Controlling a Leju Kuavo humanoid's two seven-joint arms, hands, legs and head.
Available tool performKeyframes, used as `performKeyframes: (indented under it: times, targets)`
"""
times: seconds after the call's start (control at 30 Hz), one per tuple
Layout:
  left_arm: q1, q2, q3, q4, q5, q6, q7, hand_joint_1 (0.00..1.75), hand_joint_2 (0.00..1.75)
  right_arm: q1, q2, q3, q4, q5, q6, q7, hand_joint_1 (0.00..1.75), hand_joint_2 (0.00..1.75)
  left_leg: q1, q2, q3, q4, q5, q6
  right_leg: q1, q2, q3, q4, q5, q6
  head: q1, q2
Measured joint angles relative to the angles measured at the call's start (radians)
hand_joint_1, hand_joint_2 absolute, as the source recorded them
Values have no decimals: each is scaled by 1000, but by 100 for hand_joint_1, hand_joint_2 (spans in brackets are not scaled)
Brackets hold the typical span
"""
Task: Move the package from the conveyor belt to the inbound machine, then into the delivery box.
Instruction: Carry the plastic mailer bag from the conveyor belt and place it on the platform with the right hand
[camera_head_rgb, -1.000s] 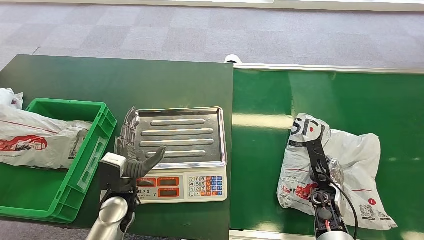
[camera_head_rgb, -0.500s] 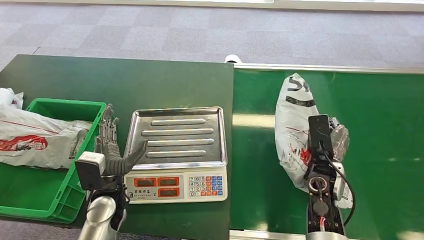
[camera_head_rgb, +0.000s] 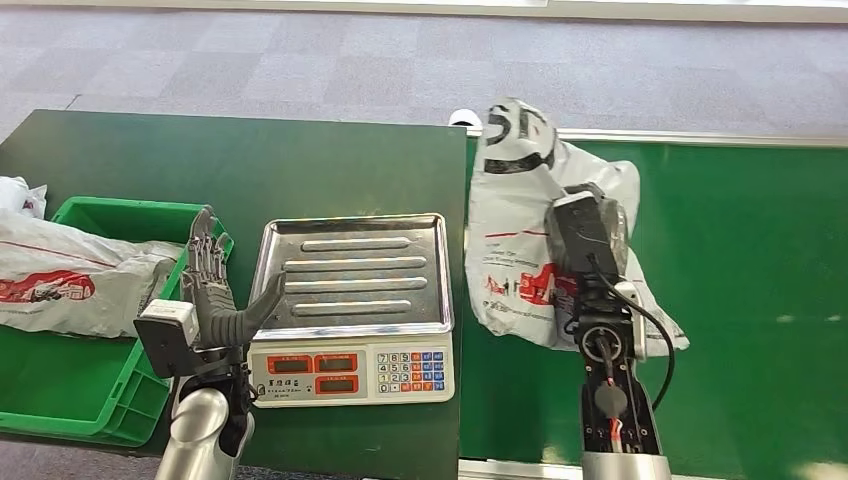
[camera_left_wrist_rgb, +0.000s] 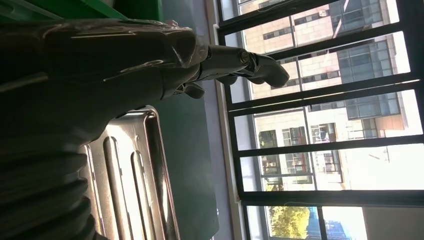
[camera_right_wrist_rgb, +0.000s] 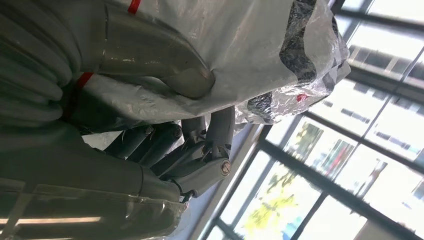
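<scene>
Green bin (camera_head_rgb: 150, 330) at bench (camera_head_rgb: 240, 165) left edge, holding a white bag (camera_head_rgb: 70, 275). Left hand (camera_head_rgb: 215, 290), fingers spread and empty, raised between bin and scale (camera_head_rgb: 355, 305). Steel scale tray bare. Right hand (camera_head_rgb: 585, 235) grips the package (camera_head_rgb: 515, 235), lifted over the belt (camera_head_rgb: 740, 250) just beside the scale.
</scene>
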Motion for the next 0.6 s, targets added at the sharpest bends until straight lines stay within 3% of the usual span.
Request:
performKeyframes:
  times: [0.33, 0.43, 0.6]
  targets:
    - [-65, -14, 46, 32, 53, 69, -18, 0, 175, -138, 65, 202, 245, 58, 70, -110, 175, 175, 0, -2, -1, 0, 1, 0, 0, -2, 0, 0, 0, 0, 0, 0]
    - [-91, -17, 70, 39, 72, 107, -30, 0, 175, -158, 104, 267, 331, 80, 70, -165, 175, 175, 0, -3, -1, 0, 1, 0, 0, -2, -1, 0, 0, 0, 0, 0]
    - [-111, -20, 94, 47, 85, 135, -41, 0, 175, -184, 140, 327, 413, 90, 63, -186, 175, 175, 0, -3, -2, 0, 1, 0, 0, -2, -1, 0, 0, 0, 1, 0]
